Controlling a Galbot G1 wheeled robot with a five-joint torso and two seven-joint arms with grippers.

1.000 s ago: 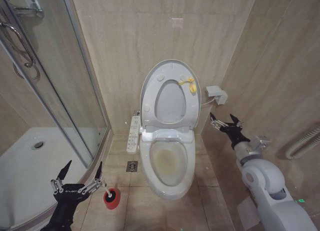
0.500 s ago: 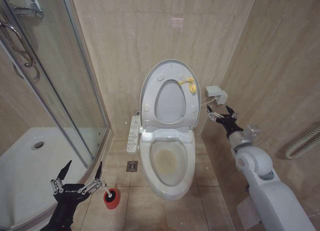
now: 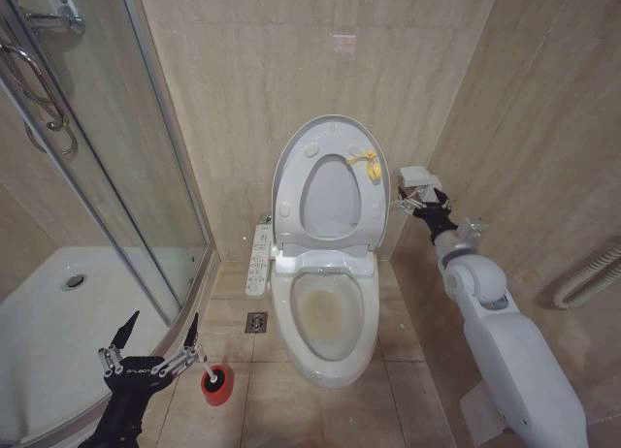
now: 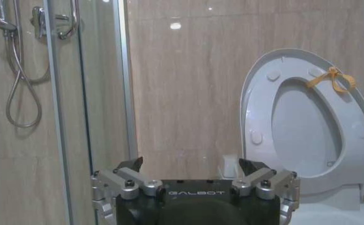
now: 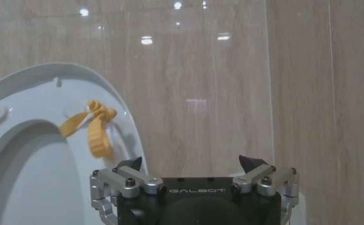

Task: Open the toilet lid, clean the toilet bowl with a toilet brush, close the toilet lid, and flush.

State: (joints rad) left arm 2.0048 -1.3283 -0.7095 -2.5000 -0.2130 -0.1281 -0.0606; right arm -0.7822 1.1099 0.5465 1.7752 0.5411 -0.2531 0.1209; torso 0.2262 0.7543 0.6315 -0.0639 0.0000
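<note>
Hovering nearest the camera, low on the left beside the shower tray [image 3: 39, 322] — the left gripper [image 3: 155, 334], fingers spread apart, holding nothing. Just beside it on the floor tiles stood the red holder [image 3: 218, 385] with the toilet brush [image 3: 208, 375] seated in it. Next, the toilet bowl [image 3: 325, 317], uncovered, stained brownish inside. Behind it the toilet lid [image 3: 330, 181] stood upright against the wall, its yellow loop tag [image 3: 366, 162] near the top. Farthest — the right gripper [image 3: 419, 204], jaws parted, empty, beside the lid's right edge, close to a small white wall box [image 3: 417, 178].
</note>
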